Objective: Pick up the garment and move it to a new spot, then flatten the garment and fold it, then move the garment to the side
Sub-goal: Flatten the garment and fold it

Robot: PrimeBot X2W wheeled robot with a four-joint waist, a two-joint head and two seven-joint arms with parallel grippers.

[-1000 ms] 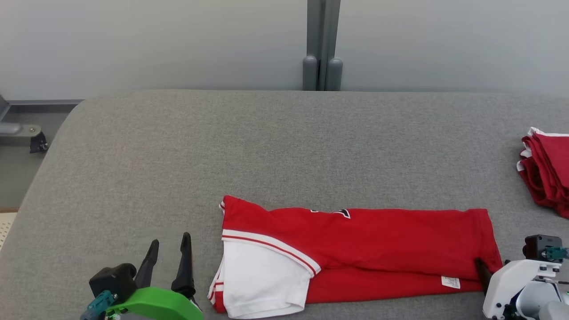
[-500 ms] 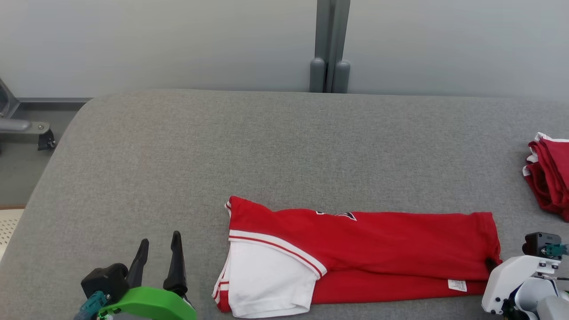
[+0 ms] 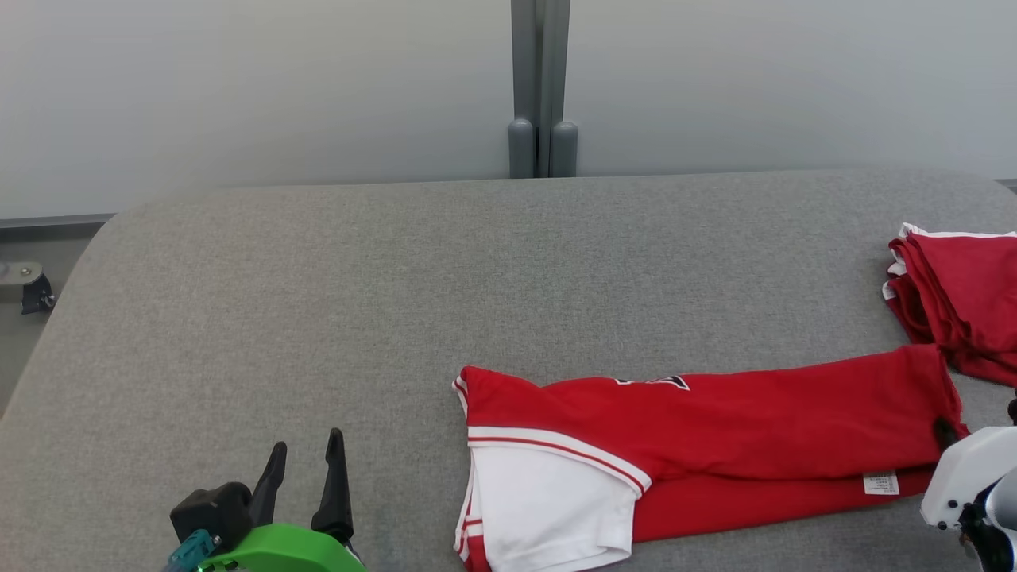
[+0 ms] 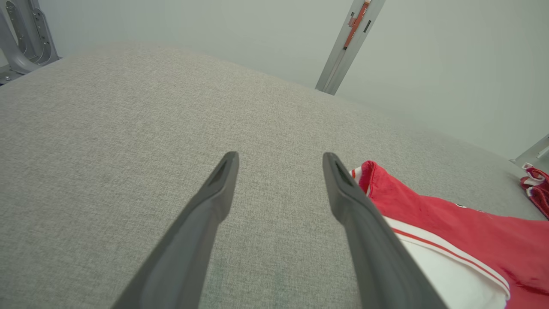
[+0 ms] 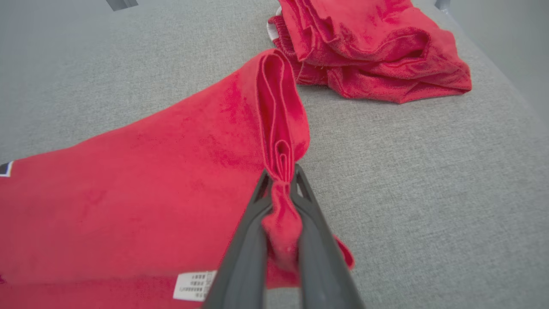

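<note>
The garment (image 3: 755, 421) is a red shirt with a white sleeve panel, folded into a long strip on the grey table (image 3: 397, 302). It lies slanted, its right end higher in the head view. My right gripper (image 5: 281, 171) is shut on the bunched hem at that right end, with cloth squeezed between the fingers; in the head view its dark tip (image 3: 944, 433) sits at the hem. My left gripper (image 3: 307, 443) stands open and holds nothing at the lower left, just left of the garment's collar end (image 4: 450, 227).
A pile of other red garments (image 3: 961, 294) lies at the table's right edge, close to the held hem (image 5: 369, 47). A grey post (image 3: 540, 87) stands behind the table. The table's left and far parts are bare grey cloth.
The head view has shifted. My right gripper has drawn the garment's right end toward the red pile, so the strip now slants. The left gripper stays open in place.
</note>
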